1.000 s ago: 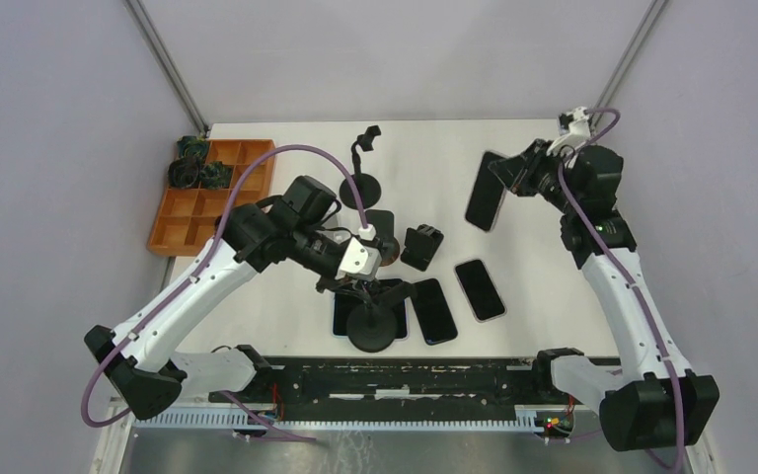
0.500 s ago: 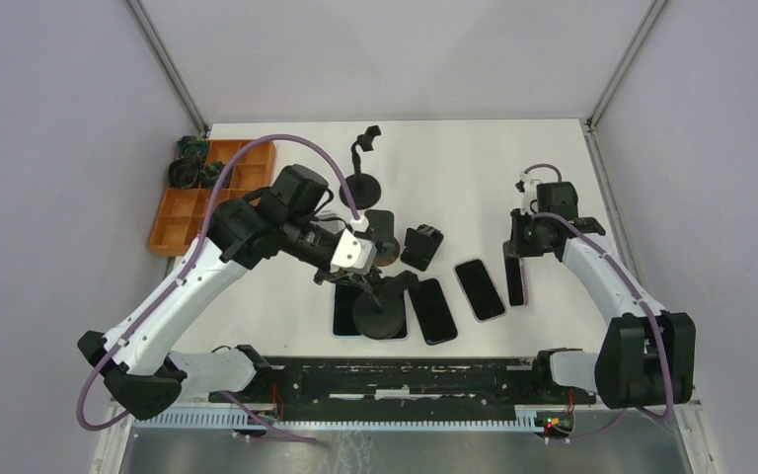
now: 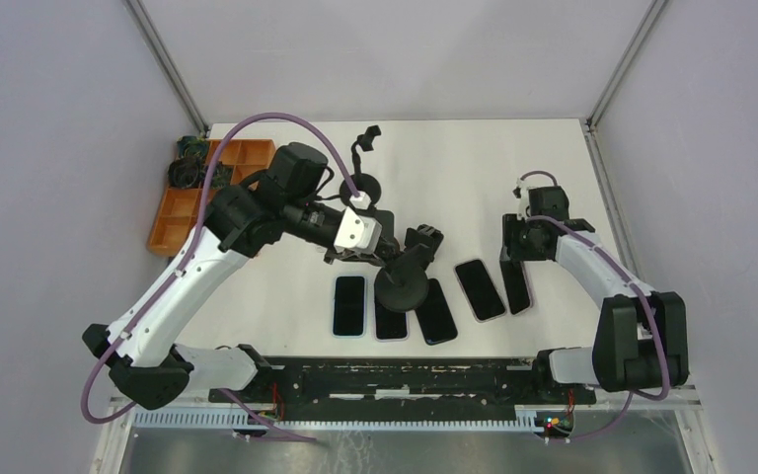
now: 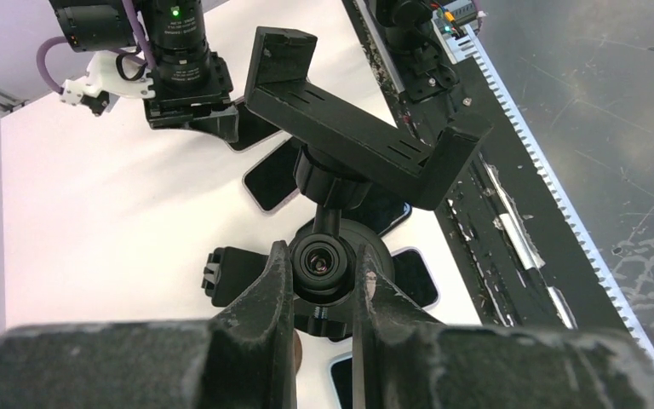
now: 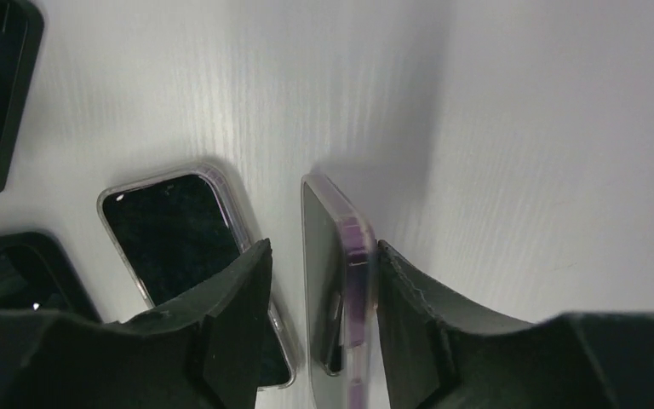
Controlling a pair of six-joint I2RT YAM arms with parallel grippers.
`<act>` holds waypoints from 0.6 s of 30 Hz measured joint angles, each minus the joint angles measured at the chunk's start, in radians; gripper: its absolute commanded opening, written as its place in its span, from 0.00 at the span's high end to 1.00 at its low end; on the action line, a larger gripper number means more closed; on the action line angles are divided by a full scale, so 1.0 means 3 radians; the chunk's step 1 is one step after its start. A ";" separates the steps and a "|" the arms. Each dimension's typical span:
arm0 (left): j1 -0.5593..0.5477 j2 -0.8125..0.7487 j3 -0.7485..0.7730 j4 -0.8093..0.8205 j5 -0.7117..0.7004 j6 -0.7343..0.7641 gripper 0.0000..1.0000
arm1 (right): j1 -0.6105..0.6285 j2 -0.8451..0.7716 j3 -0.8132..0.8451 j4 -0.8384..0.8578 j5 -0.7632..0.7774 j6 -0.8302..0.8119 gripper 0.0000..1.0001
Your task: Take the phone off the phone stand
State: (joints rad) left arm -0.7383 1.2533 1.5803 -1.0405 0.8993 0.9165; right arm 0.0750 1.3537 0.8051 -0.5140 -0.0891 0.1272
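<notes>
The black phone stand point(image 3: 402, 288) hangs tilted over the row of phones, its cradle point(image 4: 353, 136) empty. My left gripper point(image 3: 380, 255) is shut on the stand's neck joint point(image 4: 328, 264), one finger on each side. The phone point(image 3: 518, 286), in a purple case, stands on its long edge on the table at the right. My right gripper point(image 3: 515, 259) straddles it. In the right wrist view the phone point(image 5: 353, 256) touches the right finger point(image 5: 409, 290), and a gap of table shows between it and the left finger point(image 5: 238, 290), so the gripper point(image 5: 324, 249) is open.
Several dark phones point(image 3: 349, 304) point(image 3: 480, 289) lie flat along the table's front. A small black holder point(image 3: 421, 242) sits mid-table, a second stand point(image 3: 360, 168) at the back, an orange tray point(image 3: 207, 193) at the far left. A clear-cased phone point(image 5: 179, 230) lies beside my right gripper.
My left gripper carried the stand from the front row up and to the right. My right gripper brought the phone from high at the back down onto the table on its edge.
</notes>
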 measured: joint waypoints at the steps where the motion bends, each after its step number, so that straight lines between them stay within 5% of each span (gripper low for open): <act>1: 0.0000 0.0019 0.0010 0.0019 -0.0001 -0.0001 0.98 | 0.0000 -0.0013 0.0000 0.0034 0.0041 0.0027 0.38; 8: 0.0000 0.0041 0.0015 0.0043 0.0000 -0.0010 0.98 | -0.0001 -0.0367 0.0111 0.0181 0.0150 0.0206 0.16; 13: 0.0000 0.0039 -0.0025 0.0043 0.0001 -0.0009 0.98 | 0.0109 -0.0862 0.0423 0.0343 -0.0379 0.0336 0.03; 18: 0.0000 0.0039 -0.0169 0.0006 0.0001 -0.0009 0.98 | 0.0543 -0.1369 0.0586 0.0838 -0.1314 0.0459 0.02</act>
State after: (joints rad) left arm -0.7383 1.2652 1.5295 -1.0386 0.8997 0.9138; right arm 0.2379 0.9428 0.9810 -0.2626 -0.4831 0.2649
